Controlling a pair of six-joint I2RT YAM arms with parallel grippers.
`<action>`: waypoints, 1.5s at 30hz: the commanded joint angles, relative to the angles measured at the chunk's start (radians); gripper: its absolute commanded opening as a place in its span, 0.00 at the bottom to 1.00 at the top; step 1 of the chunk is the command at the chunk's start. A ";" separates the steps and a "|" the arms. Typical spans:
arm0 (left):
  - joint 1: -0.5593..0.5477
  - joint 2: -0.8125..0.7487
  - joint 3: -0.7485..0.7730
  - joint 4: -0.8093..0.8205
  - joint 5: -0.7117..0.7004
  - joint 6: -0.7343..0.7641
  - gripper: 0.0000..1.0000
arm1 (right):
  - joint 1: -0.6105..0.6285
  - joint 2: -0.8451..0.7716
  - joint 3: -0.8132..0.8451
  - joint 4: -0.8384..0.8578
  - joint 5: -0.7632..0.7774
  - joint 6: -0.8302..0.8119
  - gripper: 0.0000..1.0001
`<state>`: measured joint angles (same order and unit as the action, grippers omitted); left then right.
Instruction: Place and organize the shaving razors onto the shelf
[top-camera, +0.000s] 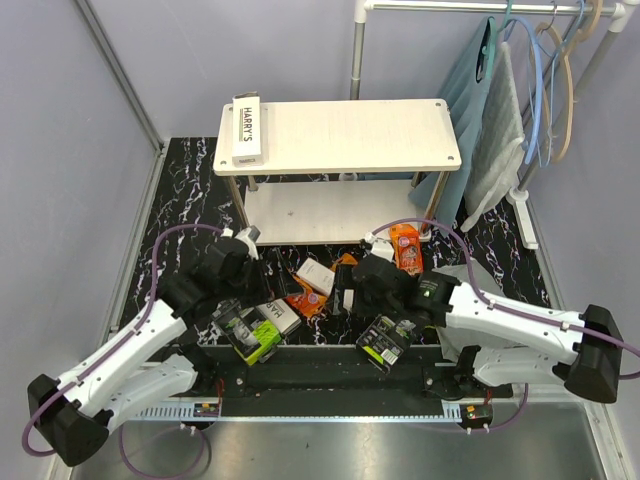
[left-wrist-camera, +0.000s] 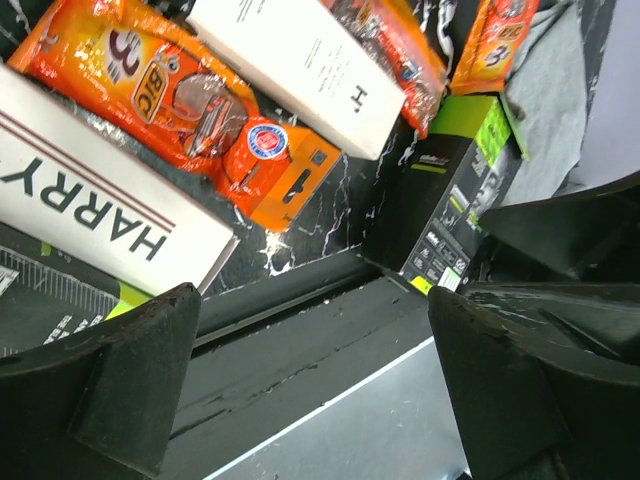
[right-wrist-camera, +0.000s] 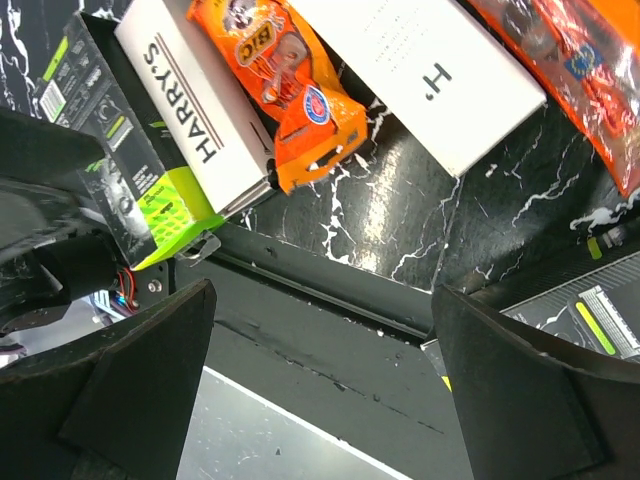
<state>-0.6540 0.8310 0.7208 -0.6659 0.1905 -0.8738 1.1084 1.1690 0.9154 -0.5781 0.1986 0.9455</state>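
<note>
The shelf (top-camera: 340, 135) stands at the back, with one white HARRY'S box (top-camera: 247, 130) lying on its top board at the left. In front of it, on the black marbled floor, lie a white box (top-camera: 315, 275), an orange pack (top-camera: 310, 297), a HARRY'S box (top-camera: 280, 315) and two black-and-lime packs (top-camera: 250, 335) (top-camera: 385, 342). Another orange pack (top-camera: 406, 248) stands by the shelf's right front leg. My left gripper (left-wrist-camera: 310, 300) hangs open above the HARRY'S box (left-wrist-camera: 90, 210) and BIC pack (left-wrist-camera: 190, 110). My right gripper (right-wrist-camera: 322, 295) is open too, holding nothing.
A clothes rail with hangers and grey-blue cloths (top-camera: 520, 110) stands at the back right beside the shelf. A black rail (top-camera: 330, 370) runs along the near edge in front of both arm bases. A grey cloth (left-wrist-camera: 555, 100) lies near the right-hand packs.
</note>
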 joint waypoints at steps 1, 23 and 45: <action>-0.006 0.011 0.042 0.043 -0.017 -0.017 0.99 | 0.007 -0.014 -0.047 0.086 0.010 0.064 1.00; -0.004 0.046 0.040 0.011 0.072 0.027 0.99 | 0.004 0.328 0.212 -0.066 0.111 -0.266 1.00; -0.004 0.045 -0.030 0.003 0.152 0.041 0.99 | -0.193 0.363 0.160 0.035 -0.140 -0.522 1.00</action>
<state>-0.6544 0.8921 0.7036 -0.6659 0.3023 -0.8528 0.9260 1.5364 1.0946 -0.6056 0.1623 0.4801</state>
